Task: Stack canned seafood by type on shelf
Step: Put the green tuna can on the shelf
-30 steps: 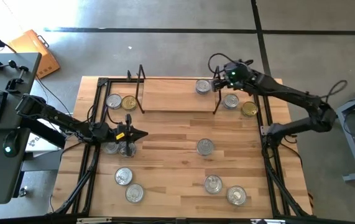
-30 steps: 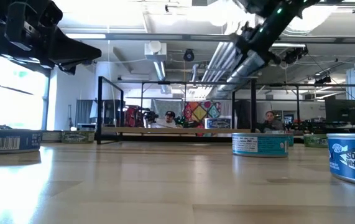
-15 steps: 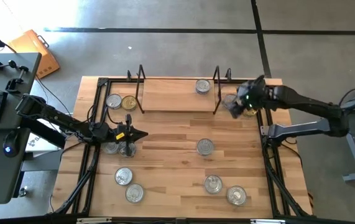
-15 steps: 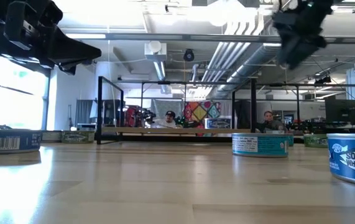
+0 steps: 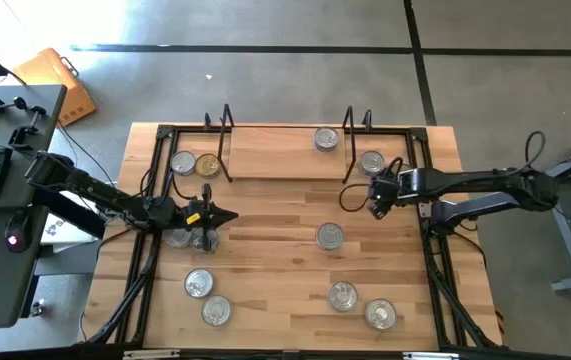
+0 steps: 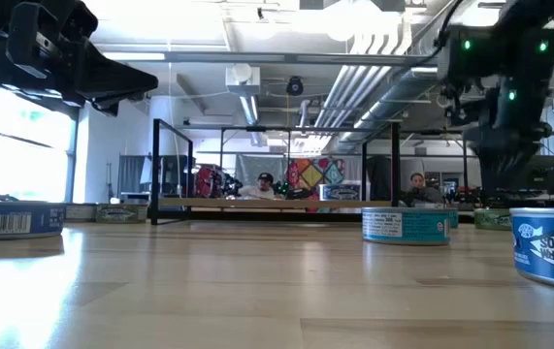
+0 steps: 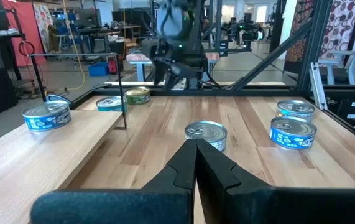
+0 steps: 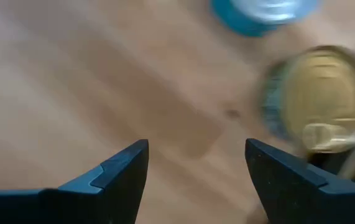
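1. The low shelf - a light wooden board between 2 black wire end frames - carried 1 short round silver-topped tin near its right end.
2. The right gripper hung over the bare tabletop just in front of the shelf's right end frame, its 2 dark fingers spread wide and holding nothing.
3. In the right wrist view a small round gold-topped tin lay off to 1 side of the spread fingers, not between them, with a blue-walled tin just beyond it. The high view hid that gold tin under the arm.
4. A second silver-topped tin stood just outside the shelf's right end frame, between the shelf and the right gripper.
5. The turning point, as I judged it: the gold tin sat sideways of the claw, so the gripper would need to shift across before closing. Being round, the tin offered no long axis to line up with.
6. The right arm was clearly the nearer one - the left gripper waited well off the shelf's left front corner, fingers pressed together on nothing.
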Motion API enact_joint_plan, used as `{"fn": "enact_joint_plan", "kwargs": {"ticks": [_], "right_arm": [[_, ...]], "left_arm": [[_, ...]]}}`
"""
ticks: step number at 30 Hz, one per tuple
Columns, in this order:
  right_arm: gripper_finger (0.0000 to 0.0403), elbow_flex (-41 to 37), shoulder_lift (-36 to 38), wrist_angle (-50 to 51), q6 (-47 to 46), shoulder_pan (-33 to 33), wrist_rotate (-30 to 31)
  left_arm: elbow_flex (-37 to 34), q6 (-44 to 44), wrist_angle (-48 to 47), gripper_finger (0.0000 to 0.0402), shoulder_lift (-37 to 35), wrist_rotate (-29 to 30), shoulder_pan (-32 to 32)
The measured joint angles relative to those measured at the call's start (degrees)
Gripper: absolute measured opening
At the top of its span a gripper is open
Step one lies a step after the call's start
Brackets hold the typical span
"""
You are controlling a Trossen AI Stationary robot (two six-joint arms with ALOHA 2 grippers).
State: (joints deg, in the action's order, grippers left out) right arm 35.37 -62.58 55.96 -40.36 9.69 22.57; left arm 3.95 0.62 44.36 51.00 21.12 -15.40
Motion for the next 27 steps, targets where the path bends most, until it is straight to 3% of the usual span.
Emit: {"fn": "enact_joint_plan", "kwargs": {"ticks": [5, 12, 18, 24, 27], "right_arm": [[0.0259, -0.67, -4.16, -0.19, -0.34, 0.39, 8.27], [0.0250, -0.67, -11.65, -1.49, 2.82, 4.80, 8.90], [0.0194, -0.67, -16.97, -3.28, 6.93, 9.38, 5.85], [0.0128, -0.54, -19.80, -3.58, 8.91, 11.72, 7.03], [0.0102, -0.37, -19.80, -3.84, 8.71, 11.23, 2.15]], "left_arm": [[0.00, 0.02, 0.02, 0.0000, -0.01, 0.02, 0.00], [0.00, 0.04, 0.04, 0.0000, -0.02, 0.02, 0.00], [0.00, 0.04, 0.04, 0.0000, -0.02, 0.04, 0.00], [0.00, 0.03, 0.03, 0.0000, 0.00, 0.04, 0.00], [0.00, 0.02, 0.02, 0.0000, 0.00, 0.04, 0.00]]}}
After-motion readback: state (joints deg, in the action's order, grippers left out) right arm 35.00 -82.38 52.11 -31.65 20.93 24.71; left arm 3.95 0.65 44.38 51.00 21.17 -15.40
